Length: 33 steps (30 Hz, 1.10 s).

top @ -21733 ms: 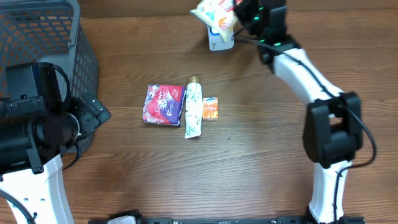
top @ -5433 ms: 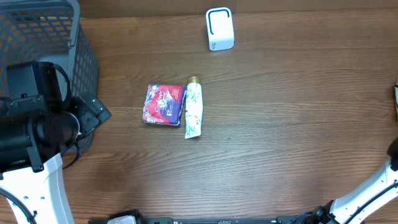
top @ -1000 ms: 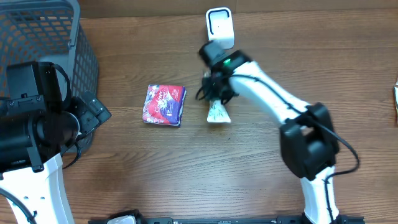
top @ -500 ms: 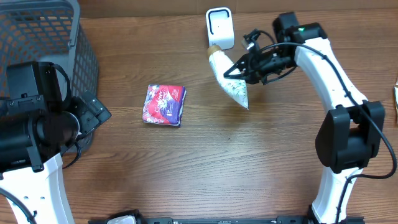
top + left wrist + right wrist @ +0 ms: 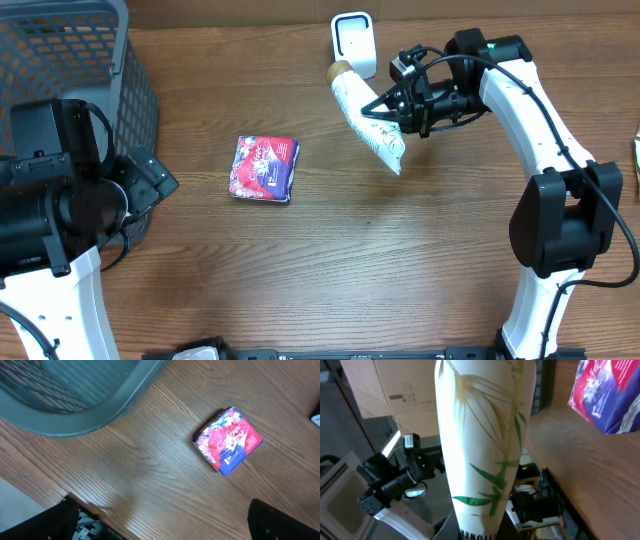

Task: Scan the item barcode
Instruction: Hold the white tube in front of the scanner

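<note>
Open wood-grain table (image 5: 300, 290) by the bases, with room to move. Left gripper (image 5: 152, 186) spread wide, holding nothing, beside the grey mesh basket (image 5: 140, 100). Glossy red-blue packet (image 5: 265, 168) lies flat mid-table. Right gripper (image 5: 405, 105) clamped on the soft white bamboo-print tube (image 5: 362, 120) — off the table, tilted, cap end just beside the boxy white scanner (image 5: 352, 45) at the far edge.

tube (image 5: 360, 112): white, green bamboo leaves | packet (image 5: 265, 168): red-blue | basket (image 5: 60, 45): grey mesh
</note>
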Each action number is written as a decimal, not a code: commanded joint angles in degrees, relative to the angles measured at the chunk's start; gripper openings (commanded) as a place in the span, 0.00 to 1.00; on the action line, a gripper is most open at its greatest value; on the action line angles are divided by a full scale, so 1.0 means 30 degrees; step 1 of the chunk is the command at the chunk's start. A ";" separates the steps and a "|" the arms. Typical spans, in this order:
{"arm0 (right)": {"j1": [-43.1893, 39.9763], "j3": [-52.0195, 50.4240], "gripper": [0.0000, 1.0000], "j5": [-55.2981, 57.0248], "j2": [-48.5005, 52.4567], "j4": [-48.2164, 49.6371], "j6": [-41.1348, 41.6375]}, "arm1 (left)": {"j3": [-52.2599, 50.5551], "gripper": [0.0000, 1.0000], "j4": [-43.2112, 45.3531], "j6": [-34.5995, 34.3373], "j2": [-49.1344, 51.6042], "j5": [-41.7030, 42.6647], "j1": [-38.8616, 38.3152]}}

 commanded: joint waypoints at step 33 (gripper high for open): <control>0.1020 0.0408 0.04 1.7165 -0.0838 0.9959 0.7431 | -0.0015 1.00 0.0029 -0.0299 0.0029 -0.0182 0.0087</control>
